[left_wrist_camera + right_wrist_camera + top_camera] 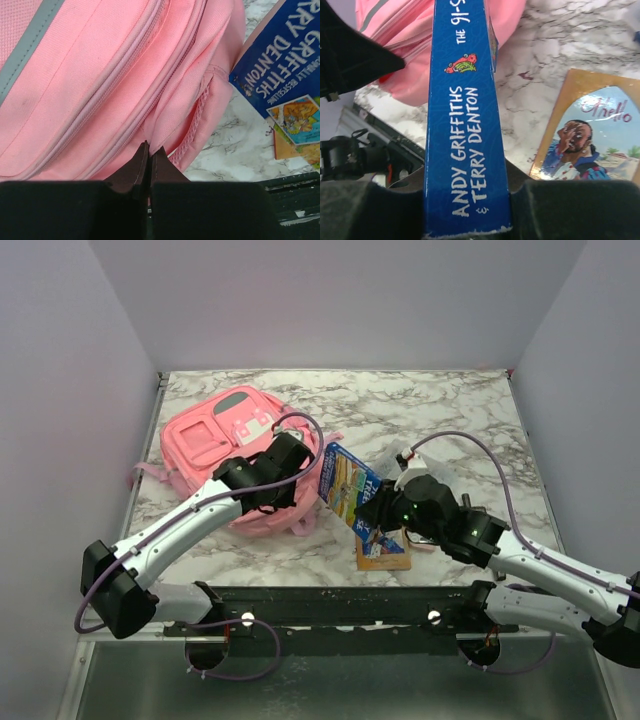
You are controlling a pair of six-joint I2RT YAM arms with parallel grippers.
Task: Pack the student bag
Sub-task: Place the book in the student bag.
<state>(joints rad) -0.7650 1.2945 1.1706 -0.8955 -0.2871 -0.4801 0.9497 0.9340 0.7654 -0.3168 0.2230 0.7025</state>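
Grasping blue book [343, 483], right tool [467, 197] overhangs Othello book [585, 135]; left tool [149, 150] clenched against student bag [100, 75]

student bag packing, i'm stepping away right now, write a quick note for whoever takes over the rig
Left gripper: shut, apparently pinching a fabric fold on the student bag.
Right gripper: shut on the blue book, held upright, spine towards its camera.
The bag lies at the table's far left; the Othello book lies flat beside the right gripper.
Done: one book in hand; nothing seen in the bag, no opening visible.
Left: open the bag, put both books in.
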